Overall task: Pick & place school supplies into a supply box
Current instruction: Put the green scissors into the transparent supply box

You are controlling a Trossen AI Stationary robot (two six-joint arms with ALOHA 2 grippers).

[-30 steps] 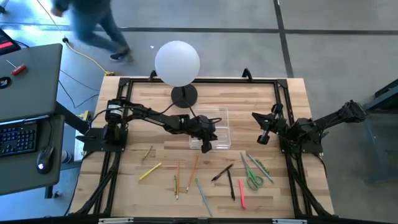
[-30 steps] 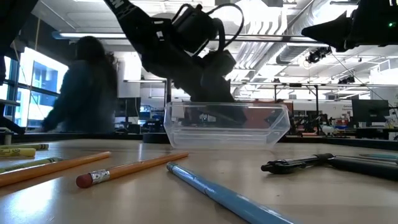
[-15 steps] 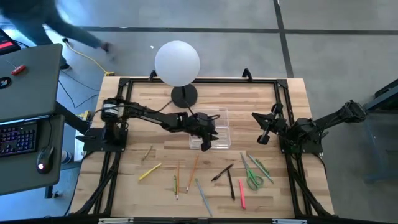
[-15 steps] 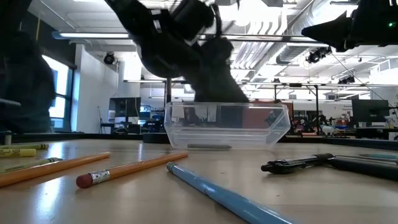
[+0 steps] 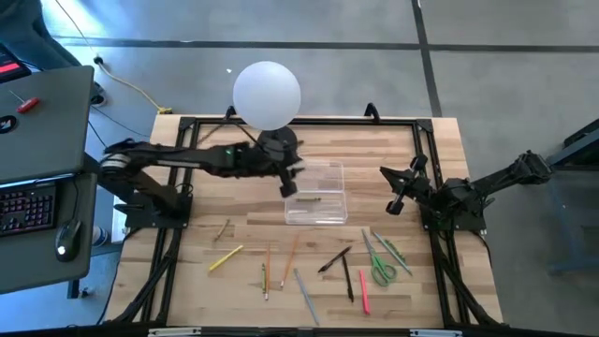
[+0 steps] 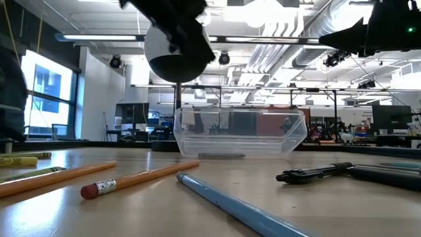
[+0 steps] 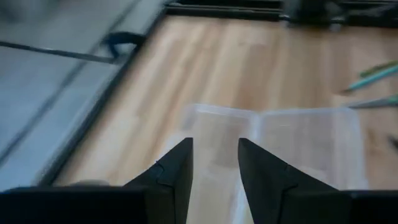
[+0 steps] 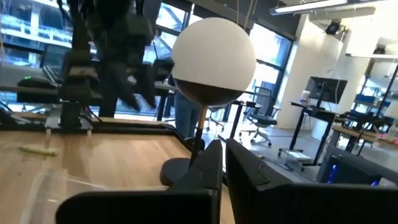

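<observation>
The left end effector (image 5: 289, 183) hangs above the worktop (image 5: 206, 201) at the left edge of the supply box (image 5: 316, 194), close to the base of the white globe lamp (image 5: 267, 94); in the left wrist view its two dark fingers (image 7: 177, 171) stand a little apart with nothing between them, the clear box showing beyond them. The supply box sits near the middle of the worktop, open, and one thin dark item (image 5: 312, 198) lies inside it (which kind of pen or pencil it is cannot be made out). The rest of the school supplies lie loose on the wood nearer the front edge: a yellow pencil (image 5: 225, 258), two orange pencils (image 5: 290, 250), a grey-blue pen (image 5: 305, 293), two black pens (image 5: 334, 259), a red pen (image 5: 363, 290), and the green-handled scissors (image 5: 379, 262) with green pens just beside them. The right end effector (image 5: 397, 193) waits raised over the right side of the worktop, well apart from the box; in the right wrist view its fingers (image 8: 208, 163) stand nearly together, a narrow gap between them, empty.
</observation>
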